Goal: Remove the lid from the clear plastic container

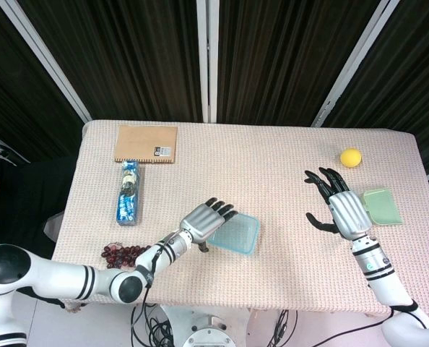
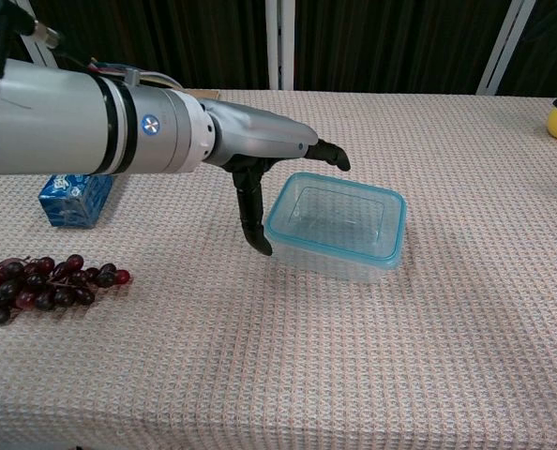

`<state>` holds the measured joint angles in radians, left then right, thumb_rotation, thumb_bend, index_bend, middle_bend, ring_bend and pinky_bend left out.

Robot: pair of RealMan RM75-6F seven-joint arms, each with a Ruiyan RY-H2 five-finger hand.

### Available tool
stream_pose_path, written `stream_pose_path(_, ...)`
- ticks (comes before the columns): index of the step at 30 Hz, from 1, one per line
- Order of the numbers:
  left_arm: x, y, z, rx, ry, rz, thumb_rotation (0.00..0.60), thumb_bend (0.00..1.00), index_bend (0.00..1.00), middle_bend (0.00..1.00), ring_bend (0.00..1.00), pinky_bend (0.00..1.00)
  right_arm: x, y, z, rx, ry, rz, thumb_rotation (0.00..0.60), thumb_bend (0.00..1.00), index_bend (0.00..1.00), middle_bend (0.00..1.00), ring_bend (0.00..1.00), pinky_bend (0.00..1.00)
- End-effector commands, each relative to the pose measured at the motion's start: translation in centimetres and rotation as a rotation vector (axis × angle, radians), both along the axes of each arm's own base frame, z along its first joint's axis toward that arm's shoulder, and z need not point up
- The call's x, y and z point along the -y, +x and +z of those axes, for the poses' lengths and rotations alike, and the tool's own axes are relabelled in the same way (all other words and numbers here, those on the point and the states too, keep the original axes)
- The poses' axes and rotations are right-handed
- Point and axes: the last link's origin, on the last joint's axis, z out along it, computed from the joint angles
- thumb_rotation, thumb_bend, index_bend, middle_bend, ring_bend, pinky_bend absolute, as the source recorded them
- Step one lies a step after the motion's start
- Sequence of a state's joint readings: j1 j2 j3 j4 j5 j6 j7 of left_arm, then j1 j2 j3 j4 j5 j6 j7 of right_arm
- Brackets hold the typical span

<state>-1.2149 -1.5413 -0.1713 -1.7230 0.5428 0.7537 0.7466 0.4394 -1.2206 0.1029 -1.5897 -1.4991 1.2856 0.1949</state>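
One container (image 2: 336, 225) (lidded) just beside left robot hand (image 2: 264, 150).

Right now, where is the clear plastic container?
Head view: the container sits near the table's front edge, centre-left, with the left hand at its left end.

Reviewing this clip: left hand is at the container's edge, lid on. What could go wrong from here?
1. The left hand reaches the clear container from one side only, and the right hand is far off, not bracing it. The light container may slide instead of the lid coming free.
2. The fingers sit at the near-left rim, one hanging down by the wall. A poor hold could tip or lift the whole container.
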Motion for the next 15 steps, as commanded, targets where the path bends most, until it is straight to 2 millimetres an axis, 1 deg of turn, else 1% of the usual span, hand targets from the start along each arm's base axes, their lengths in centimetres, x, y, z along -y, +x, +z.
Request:
stream_pose_path(1, -0.76, 0.62, -0.83, -0.048, 0.023, 0.022, 0.6, 0.0, 0.0, 0.0, 0.0, 0.02, -0.04, -0.19, -0.09, -0.001, 0.004, -0.004, 0.6, 0.22, 0.0, 0.21, 0.01, 0.0)
stream_pose_path(7, -1.14, 0.87, -1.05, -0.064, 0.016, 0.049, 0.6, 0.0, 0.0, 0.0, 0.0, 0.04, -0.01, -0.47, -0.19, 0.0, 0.007, -0.01, 0.6, 0.22, 0.0, 0.21, 0.01, 0.0)
stream_pose_path(15, -0.9, 1.37, -1.05, -0.07, -0.008, 0.062, 0.6, 0.0, 0.0, 0.0, 0.0, 0.05, -0.03, -0.62, -0.35, -0.007, 0.01, -0.008, 0.6, 0.21, 0.0, 0.21, 0.01, 0.0)
